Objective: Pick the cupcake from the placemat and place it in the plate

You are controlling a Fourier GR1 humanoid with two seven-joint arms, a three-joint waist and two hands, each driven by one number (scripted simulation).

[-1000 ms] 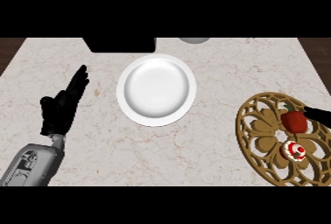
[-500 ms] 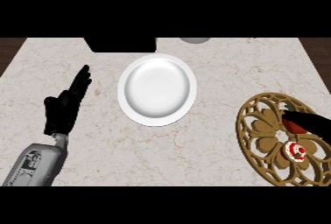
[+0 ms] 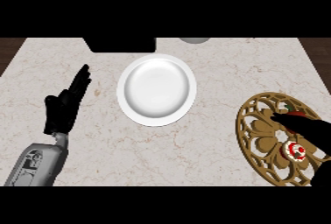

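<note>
Black right hand lies over the round gold cut-out placemat, fingers straight, beside the small red-and-white cupcake. Left hand rests open, well apart from the white oval plate.

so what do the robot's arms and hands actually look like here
The left hand is plain black, with slim tapering fingers and a thumb. It joins a pale narrow wrist on a chunky grey forearm with darker panel markings. The right hand is the same black and shows only as a dark shape; its forearm is out of view. No cables show.
</note>
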